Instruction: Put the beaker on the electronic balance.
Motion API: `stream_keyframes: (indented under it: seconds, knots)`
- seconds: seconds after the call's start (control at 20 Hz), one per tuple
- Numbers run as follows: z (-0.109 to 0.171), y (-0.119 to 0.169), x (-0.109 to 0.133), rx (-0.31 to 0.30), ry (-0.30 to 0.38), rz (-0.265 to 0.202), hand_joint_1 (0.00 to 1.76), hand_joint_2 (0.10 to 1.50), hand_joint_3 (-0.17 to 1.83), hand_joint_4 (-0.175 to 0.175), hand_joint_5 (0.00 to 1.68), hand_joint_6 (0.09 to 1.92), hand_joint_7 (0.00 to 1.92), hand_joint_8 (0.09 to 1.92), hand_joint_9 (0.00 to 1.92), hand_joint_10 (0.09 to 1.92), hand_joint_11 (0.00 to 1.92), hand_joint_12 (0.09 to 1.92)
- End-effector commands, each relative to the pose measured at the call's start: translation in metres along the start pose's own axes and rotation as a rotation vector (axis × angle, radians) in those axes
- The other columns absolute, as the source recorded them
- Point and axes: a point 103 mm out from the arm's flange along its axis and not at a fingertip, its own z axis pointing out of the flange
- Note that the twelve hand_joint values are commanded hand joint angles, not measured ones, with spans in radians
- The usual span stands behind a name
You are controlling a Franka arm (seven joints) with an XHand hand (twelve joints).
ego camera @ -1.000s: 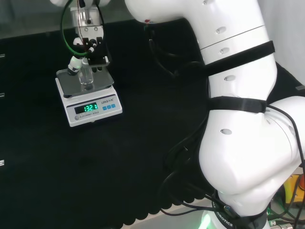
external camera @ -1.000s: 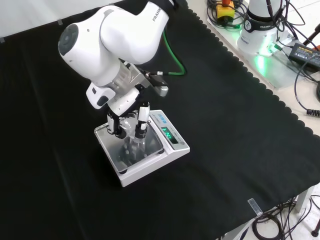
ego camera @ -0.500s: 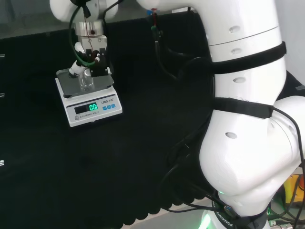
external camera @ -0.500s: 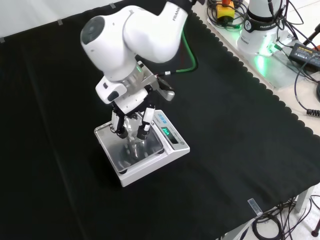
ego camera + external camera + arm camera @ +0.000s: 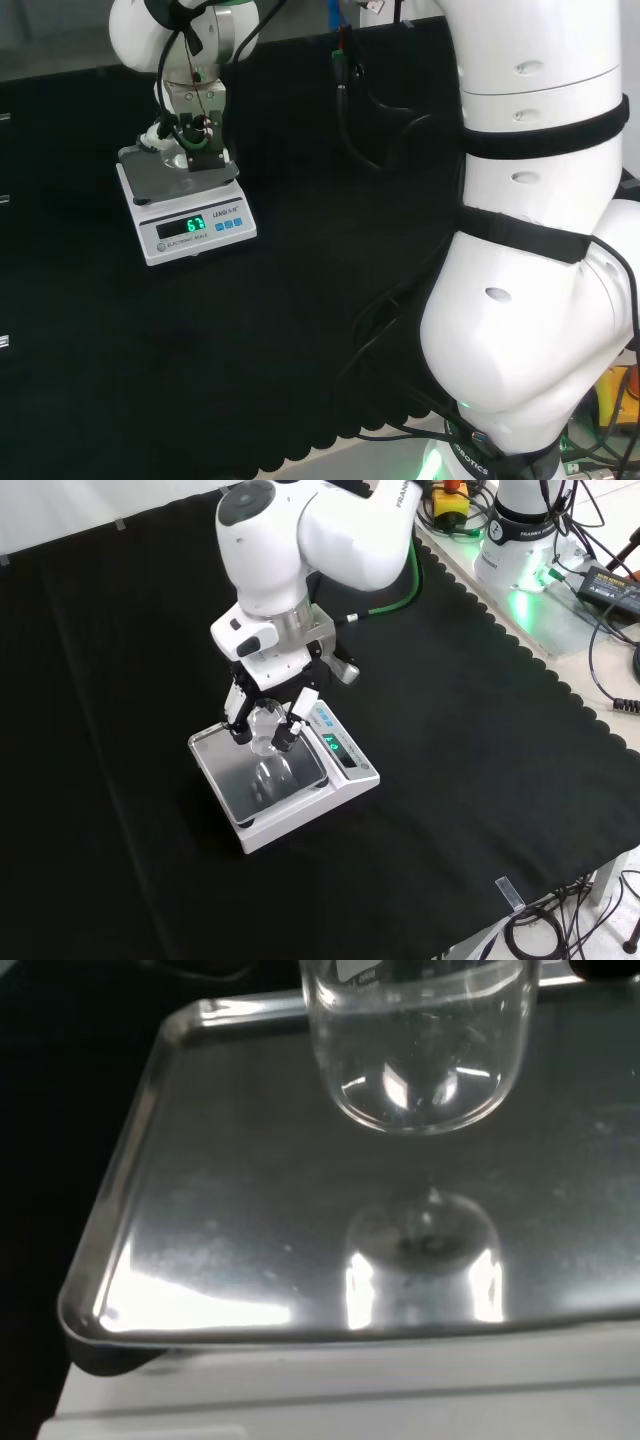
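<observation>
Beaker held above balance pan

The hand [image 5: 268,712] grips the beaker [image 5: 264,730], clear of the electronic balance [image 5: 285,780] pan; early release risks tipping or rolling off.

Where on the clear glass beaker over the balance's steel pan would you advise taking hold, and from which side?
Grip the clear glass beaker by its straight wall, fingers on opposite sides, coming from above: it hangs upright, and the steel pan blocks any approach from below.

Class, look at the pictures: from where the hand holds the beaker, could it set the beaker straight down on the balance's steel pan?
Probably yes. The hand grips the beaker just above the pan of the balance, and the bare steel beneath it leaves the way free.
</observation>
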Motion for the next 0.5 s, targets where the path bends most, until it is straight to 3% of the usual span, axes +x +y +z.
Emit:
stream_keyframes:
  seconds: [0.05, 0.5]
  knots:
    - [0.002, 0.001, 0.007, 0.032, -0.037, -0.012, 1.05, 1.08, -0.16, -0.174, 0.94, 0.74, 1.23, 0.70, 1.68, 0.09, 1.67, 0.51]
    - [0.013, 0.015, 0.007, 0.066, -0.062, 0.011, 1.04, 1.08, -0.17, -0.175, 0.92, 0.73, 1.22, 0.71, 1.68, 0.09, 1.65, 0.51]
